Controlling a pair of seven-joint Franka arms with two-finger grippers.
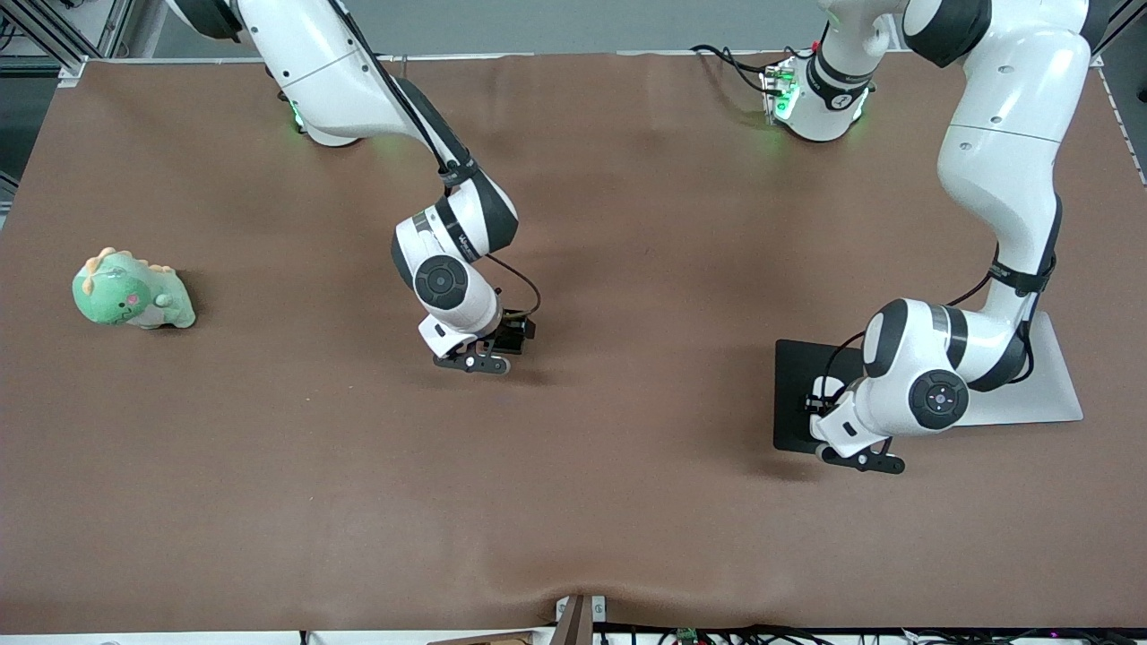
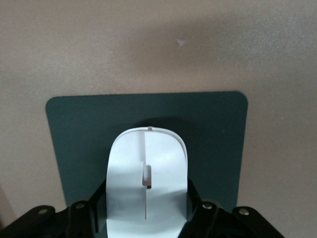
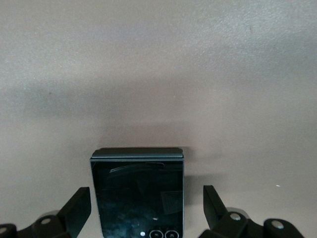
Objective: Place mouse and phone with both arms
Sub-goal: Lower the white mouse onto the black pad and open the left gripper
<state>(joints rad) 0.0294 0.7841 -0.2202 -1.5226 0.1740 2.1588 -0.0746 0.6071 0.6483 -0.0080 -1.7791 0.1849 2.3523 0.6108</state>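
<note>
The left arm bends down at the desk's left-arm end, its claw [image 2: 147, 218] clamped tight, fingers pointing down at the table. The right arm reaches mid-desk, its claw [image 3: 147, 208] spread wide.

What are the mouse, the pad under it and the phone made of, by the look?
Mouse: likely glossy white plastic; smooth shell with soft sheen. Pad: dark matte sheet, probably rubber or fabric; no reflections. Phone: black glass-like face; it reflects faintly and shows smudges.
</note>
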